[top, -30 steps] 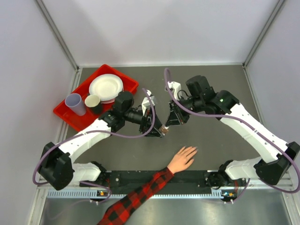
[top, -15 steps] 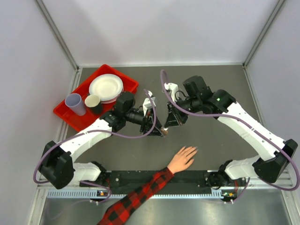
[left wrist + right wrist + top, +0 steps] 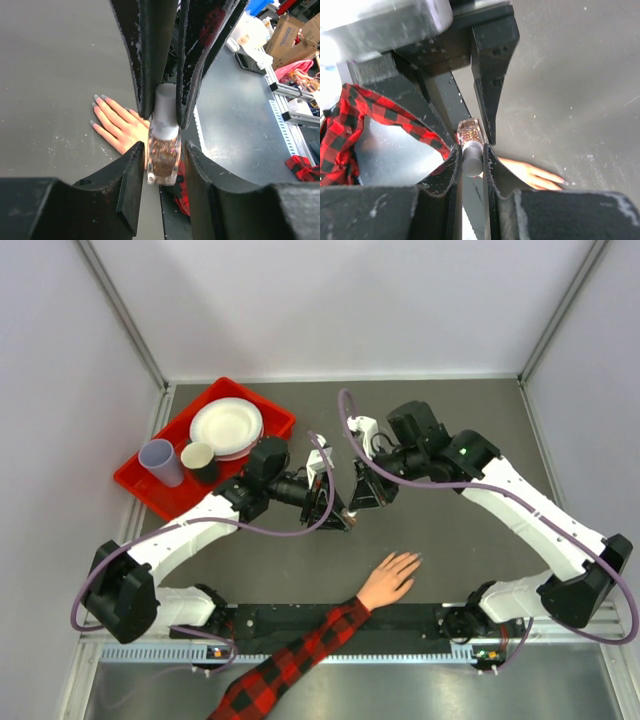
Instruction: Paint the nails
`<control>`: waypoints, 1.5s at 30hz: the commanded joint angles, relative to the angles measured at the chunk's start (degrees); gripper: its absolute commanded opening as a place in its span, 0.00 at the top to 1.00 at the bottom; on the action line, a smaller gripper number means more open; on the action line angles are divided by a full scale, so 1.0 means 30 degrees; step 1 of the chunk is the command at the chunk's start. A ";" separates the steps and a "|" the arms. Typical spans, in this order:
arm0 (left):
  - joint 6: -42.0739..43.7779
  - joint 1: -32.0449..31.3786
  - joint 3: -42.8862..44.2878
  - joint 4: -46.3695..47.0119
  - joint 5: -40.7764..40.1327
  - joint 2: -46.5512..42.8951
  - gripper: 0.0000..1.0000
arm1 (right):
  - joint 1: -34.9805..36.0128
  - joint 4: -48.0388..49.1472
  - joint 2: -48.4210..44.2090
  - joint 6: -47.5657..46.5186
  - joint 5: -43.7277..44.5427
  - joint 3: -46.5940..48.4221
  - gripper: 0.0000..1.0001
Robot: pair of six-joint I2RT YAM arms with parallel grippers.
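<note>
Change: left tool [image 3: 164, 151] is closing around the glass body of polish bottle [image 3: 163, 160] but does not grip it yet. Right tool [image 3: 471, 154] stays pinched on white cap [image 3: 165, 107].

Meaning: bottle held only by right tool, so cap not yet ready for unscrewing. Brush not out, no painting begun.

Nails [image 3: 103, 97] on hand [image 3: 390, 578]: flat on table [image 3: 450, 420], below tools toward arm bases, apart from bottle.

Room: bare table beyond right tool and on its outer side. Red tray [image 3: 270, 410] off left tool's outer side, well apart. Table's near edge lies by plaid sleeve [image 3: 300, 660].
</note>
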 commanded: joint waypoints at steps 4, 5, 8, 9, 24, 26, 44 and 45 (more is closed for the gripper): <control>0.0386 -0.0083 0.0458 0.0065 0.0257 -0.0336 0.59 | 0.0476 0.0709 0.0277 -0.0121 -0.0038 0.1315 1.00; 0.0386 -0.0083 0.0487 0.0094 0.0315 -0.0336 0.60 | 0.0534 0.0738 0.0336 -0.0121 -0.0038 0.1344 1.00; 0.0444 -0.0084 0.0546 0.0036 0.0375 -0.0249 0.64 | 0.0592 0.0738 0.0395 -0.0092 0.0050 0.1374 1.00; 0.0532 -0.0083 0.0575 -0.0167 0.0288 -0.0278 0.67 | 0.0622 0.0738 0.0424 -0.0034 0.0079 0.1403 1.00; 0.0153 -0.1751 -0.3114 0.4632 -1.6964 -0.5286 1.00 | 0.1908 0.2002 -0.1395 1.1538 1.1232 0.1366 0.41; 0.0123 -0.2016 -0.3583 0.5218 -1.7902 -0.5638 1.00 | 0.2610 0.1415 -0.1013 1.1946 1.3871 0.2277 0.43; -0.0551 -0.3335 -0.4405 0.6540 -2.0222 -0.6342 1.00 | 0.5485 0.1705 0.3644 1.0632 1.7130 0.5971 0.60; -0.0551 -0.3335 -0.4376 0.6482 -2.0192 -0.6371 1.00 | 0.5485 0.1589 0.3763 1.0573 1.7159 0.6060 0.61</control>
